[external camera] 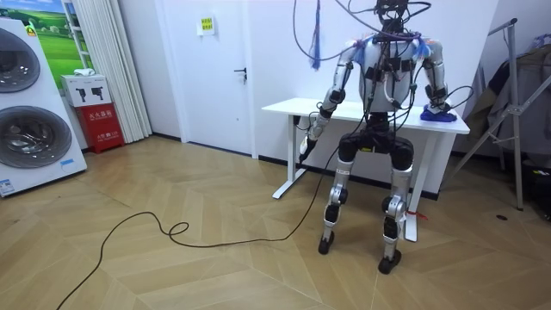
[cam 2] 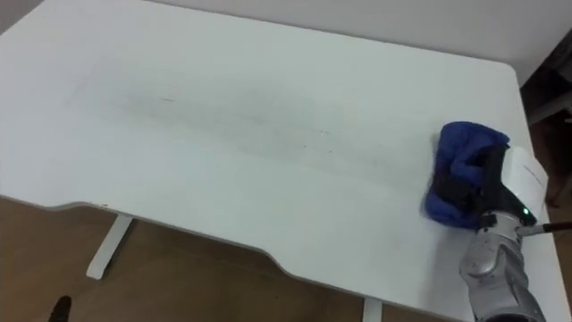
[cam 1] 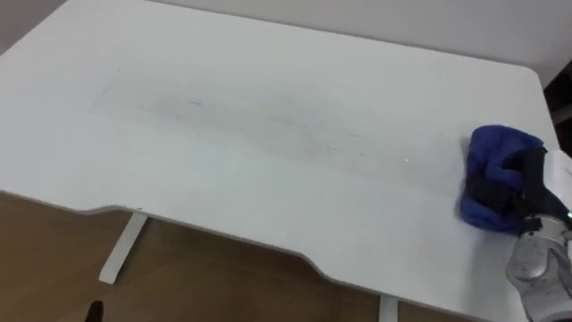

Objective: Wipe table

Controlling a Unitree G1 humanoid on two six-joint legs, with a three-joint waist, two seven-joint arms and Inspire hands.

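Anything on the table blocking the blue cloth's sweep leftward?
Nothing visible. The right hand grips the blue fluffy cloth near the right edge of the white rectangular table; to its left the top shows just faint streaks.

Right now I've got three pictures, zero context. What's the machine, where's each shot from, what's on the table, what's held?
A two-legged humanoid robot with two arms and hands stands at a white table. Two pictures come from the stereo camera on its head, looking down at the tabletop. The third is from a camera out in the room, behind the robot. A blue cloth lies near the table's right end, and the right hand grips it, fingers curled over it. The left hand hangs low by the table's front edge.
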